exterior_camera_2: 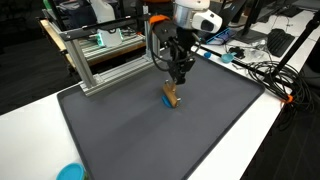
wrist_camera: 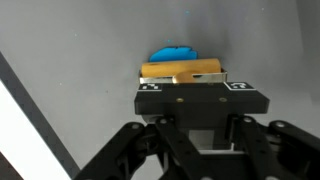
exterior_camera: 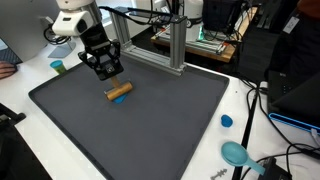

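The gripper [wrist_camera: 195,90] is closed on a short wooden roller [wrist_camera: 183,72]. In the wrist view the roller lies crosswise right at the fingertips, its long side running from one jaw toward the other. In both exterior views the gripper [exterior_camera: 108,74] [exterior_camera_2: 180,78] points down over the mat, and the wooden roller [exterior_camera: 119,92] [exterior_camera_2: 172,95] sits directly under its tips, low over the surface. Just beyond the roller, touching it or very nearly so, lies a small blue piece [wrist_camera: 175,54] [exterior_camera: 118,99] [exterior_camera_2: 166,101]. It is half hidden by the wood, and whether the roller rests on it cannot be told. Both lie toward the far part of the dark grey mat [exterior_camera: 150,135] [exterior_camera_2: 150,135], near an aluminium frame [exterior_camera: 176,45] [exterior_camera_2: 100,62] standing at the mat's back edge. Well apart, on the white table [exterior_camera: 250,105] beside the mat, are a small blue cap [exterior_camera: 227,121] and a teal round object [exterior_camera: 236,153] [exterior_camera_2: 70,172].
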### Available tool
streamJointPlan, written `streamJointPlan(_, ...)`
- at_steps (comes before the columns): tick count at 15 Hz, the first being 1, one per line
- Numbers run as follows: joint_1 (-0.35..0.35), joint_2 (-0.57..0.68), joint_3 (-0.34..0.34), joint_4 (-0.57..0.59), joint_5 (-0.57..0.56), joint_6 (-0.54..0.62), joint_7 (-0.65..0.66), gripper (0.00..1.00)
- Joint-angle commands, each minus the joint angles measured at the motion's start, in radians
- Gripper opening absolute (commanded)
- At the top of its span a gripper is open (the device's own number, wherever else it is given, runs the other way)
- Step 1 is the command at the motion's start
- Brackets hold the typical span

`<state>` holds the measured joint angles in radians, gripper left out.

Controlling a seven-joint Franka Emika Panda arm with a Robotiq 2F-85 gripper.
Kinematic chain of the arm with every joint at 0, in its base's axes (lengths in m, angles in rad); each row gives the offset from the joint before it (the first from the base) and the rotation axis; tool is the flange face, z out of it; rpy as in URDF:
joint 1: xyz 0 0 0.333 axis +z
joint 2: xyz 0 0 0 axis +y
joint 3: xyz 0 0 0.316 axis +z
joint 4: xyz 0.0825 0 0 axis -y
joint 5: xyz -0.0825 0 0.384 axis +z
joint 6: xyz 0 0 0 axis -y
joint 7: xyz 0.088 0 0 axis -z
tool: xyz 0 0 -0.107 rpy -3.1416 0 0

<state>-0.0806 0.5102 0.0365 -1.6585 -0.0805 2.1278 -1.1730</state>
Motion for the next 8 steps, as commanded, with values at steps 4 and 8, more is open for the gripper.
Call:
streamJointPlan(4,0.009,0.039,-0.014,0.008,-0.036,0.029,0.084,0.22)
streamJointPlan(8,0.016,0.064,-0.025,0.008,-0.074,0.026,0.137,0.22)
